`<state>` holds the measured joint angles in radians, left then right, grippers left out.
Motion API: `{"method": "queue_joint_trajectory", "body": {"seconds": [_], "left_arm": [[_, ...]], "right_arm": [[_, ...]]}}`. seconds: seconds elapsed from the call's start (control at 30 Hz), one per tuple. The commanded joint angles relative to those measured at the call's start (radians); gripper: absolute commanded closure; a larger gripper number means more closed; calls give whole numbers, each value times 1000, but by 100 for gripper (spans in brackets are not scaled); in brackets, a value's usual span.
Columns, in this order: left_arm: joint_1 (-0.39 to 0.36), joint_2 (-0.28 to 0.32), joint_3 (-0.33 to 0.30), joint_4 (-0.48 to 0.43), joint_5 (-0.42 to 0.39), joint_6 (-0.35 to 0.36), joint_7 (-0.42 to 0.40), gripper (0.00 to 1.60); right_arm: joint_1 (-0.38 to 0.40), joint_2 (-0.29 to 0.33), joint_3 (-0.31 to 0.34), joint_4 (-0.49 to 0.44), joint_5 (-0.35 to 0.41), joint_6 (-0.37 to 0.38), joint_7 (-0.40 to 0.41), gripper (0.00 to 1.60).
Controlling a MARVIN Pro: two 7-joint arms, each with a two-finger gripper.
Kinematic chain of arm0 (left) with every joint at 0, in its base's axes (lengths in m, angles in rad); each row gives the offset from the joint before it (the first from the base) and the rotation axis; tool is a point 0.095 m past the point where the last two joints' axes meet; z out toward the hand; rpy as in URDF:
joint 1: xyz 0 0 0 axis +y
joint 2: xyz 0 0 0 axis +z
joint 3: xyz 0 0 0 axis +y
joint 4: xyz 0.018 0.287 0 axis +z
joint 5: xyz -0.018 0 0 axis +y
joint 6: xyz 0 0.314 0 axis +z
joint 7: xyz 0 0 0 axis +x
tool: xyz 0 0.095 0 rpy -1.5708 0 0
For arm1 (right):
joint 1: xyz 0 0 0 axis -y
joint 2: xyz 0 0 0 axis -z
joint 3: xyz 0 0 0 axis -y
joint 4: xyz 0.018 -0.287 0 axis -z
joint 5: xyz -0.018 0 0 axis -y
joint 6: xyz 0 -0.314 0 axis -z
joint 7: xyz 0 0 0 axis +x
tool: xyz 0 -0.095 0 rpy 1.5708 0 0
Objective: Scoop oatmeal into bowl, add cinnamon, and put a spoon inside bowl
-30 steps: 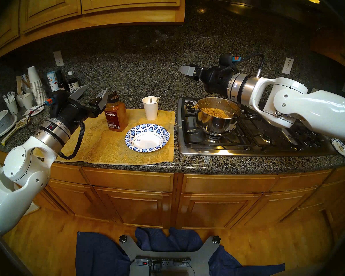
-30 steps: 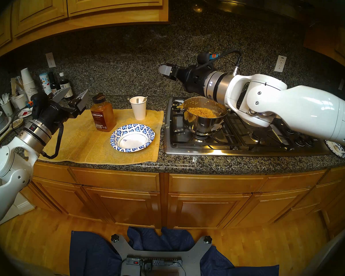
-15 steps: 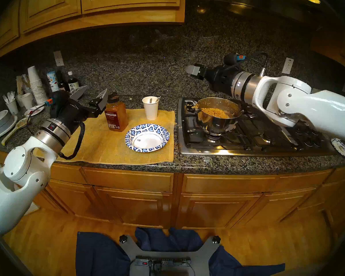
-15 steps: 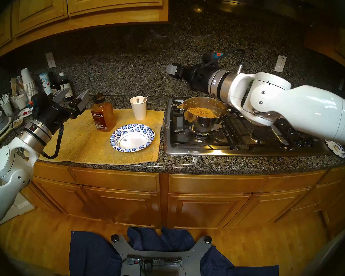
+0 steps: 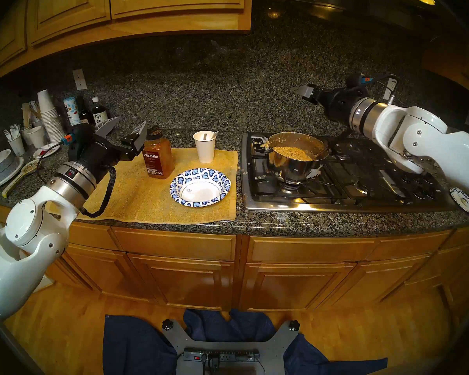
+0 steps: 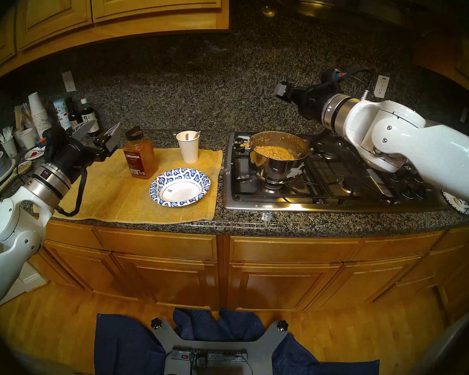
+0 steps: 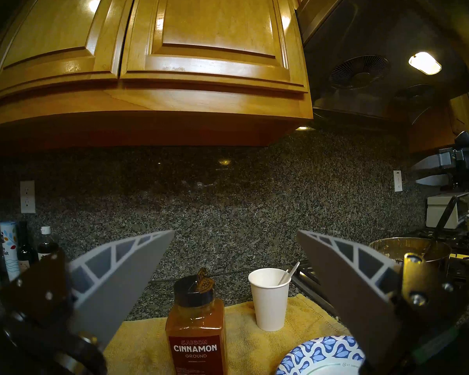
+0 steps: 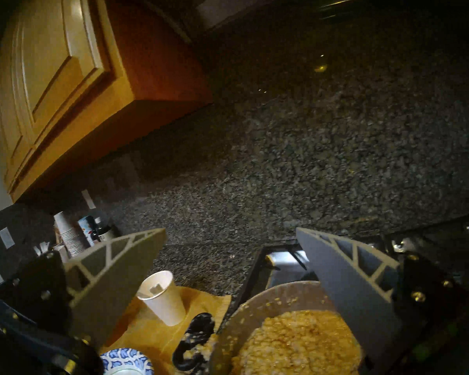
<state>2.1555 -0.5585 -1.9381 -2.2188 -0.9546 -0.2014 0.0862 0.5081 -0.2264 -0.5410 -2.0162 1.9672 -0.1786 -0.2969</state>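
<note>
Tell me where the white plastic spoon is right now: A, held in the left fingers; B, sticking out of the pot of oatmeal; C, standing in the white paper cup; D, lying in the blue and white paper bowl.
C: the spoon leans inside the paper cup, behind the empty bowl on the yellow towel.
</note>
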Motion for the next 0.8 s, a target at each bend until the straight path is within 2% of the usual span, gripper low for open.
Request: {"method": "queue_joint_trajectory", "body": {"seconds": [0.0, 0.3, 0.77], "left_arm": [[-16, 1, -19, -10, 2, -9, 1, 0], [-16, 1, -18, -10, 2, -9, 1, 0], [-16, 2, -16, -9, 2, -7, 1, 0]], "right_arm": [[92, 68, 4, -10, -45, -3, -55, 0], [120, 90, -31, -7, -70, 3, -141, 0], [159, 115, -70, -102, -62, 51, -242, 0]]}}
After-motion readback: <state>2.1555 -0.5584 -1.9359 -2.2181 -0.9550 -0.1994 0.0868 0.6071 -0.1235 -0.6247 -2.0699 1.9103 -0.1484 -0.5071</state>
